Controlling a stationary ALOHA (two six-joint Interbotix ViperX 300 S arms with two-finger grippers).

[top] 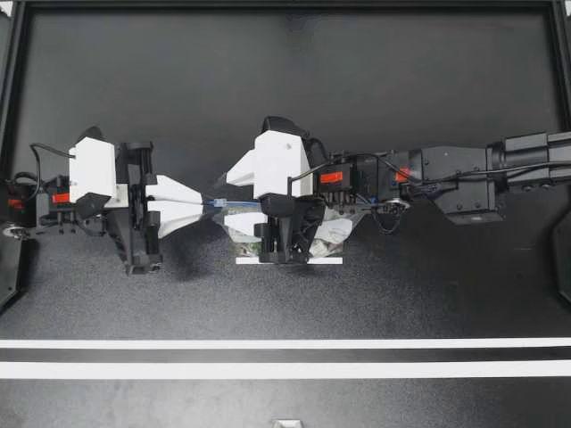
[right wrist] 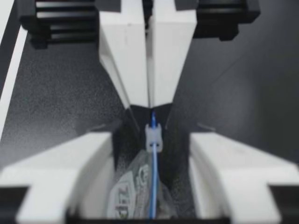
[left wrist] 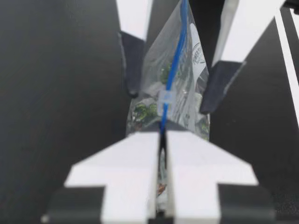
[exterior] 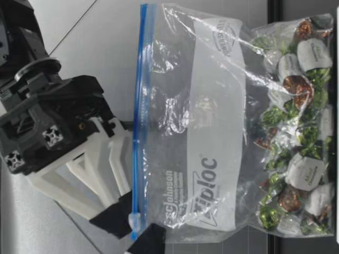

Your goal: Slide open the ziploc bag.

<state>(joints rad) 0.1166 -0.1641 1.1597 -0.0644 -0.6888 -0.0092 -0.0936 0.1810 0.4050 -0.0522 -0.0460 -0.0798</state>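
— bag position first; where does it sit?
— the clear plastic ziploc bag (top: 335, 230) is held upright between the two arms over the black tabletop (top: 268, 80), blue zip strip (left wrist: 178, 56) uppermost; the low view shows the green and brown wrapped sweets (exterior: 296, 137) sagging in its bottom, down by the tabletop.
— and the tools?
— my left tool (top: 198, 204) is clenched on the bag's corner, right at the end of the strip; my right tool (top: 227, 201) is released, its fingers standing wide to either side of the bag's top edge, touching nothing that i can see.
— the slider?
— the small pale plastic slider (left wrist: 166, 99) rides the strip just ahead of the left tool's tips, and between the right tool's spread fingers; so i judge the bag closed along its whole length.
— how to do the step well, then?
— centre the right tool on the slider, not on the film below it; clench squarely on its two flat sides; then draw it straight along the strip, away from the left tool; hold the left tool clenched so that the strip is taut; pull level, since a tilt could pop the slider off its track, or merely drag the whole bag along.
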